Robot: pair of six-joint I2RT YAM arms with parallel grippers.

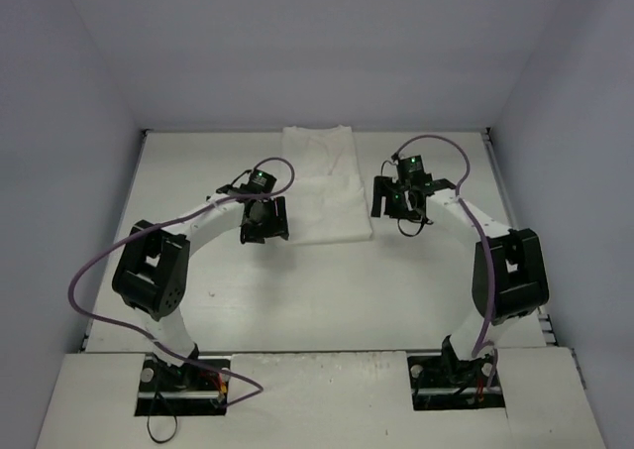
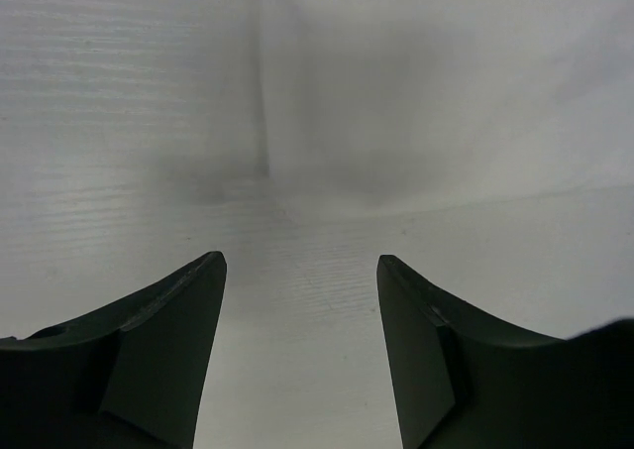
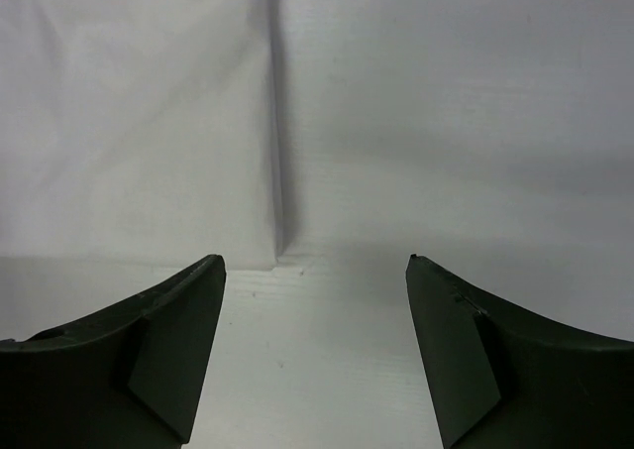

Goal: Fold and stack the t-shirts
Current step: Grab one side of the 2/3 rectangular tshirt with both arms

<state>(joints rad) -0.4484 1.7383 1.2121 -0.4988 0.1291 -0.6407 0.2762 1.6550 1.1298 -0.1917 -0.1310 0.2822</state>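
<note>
The white t-shirt (image 1: pixel 327 186) lies folded into a long strip at the middle back of the table. My left gripper (image 1: pixel 264 221) hangs just off its left edge, open, with only bare table between the fingers (image 2: pixel 188 310). My right gripper (image 1: pixel 393 199) is just off its right edge, also open and holding nothing. In the right wrist view the t-shirt (image 3: pixel 139 122) fills the upper left, its corner ahead of the fingertips (image 3: pixel 198 300). In the left wrist view the t-shirt (image 2: pixel 446 92) shows as smooth white cloth at the upper right.
Pale walls close the table (image 1: pixel 198 310) in on the left, back and right. Purple cables loop off both arms. The arm bases sit on a raised board (image 1: pixel 317 390) at the near edge.
</note>
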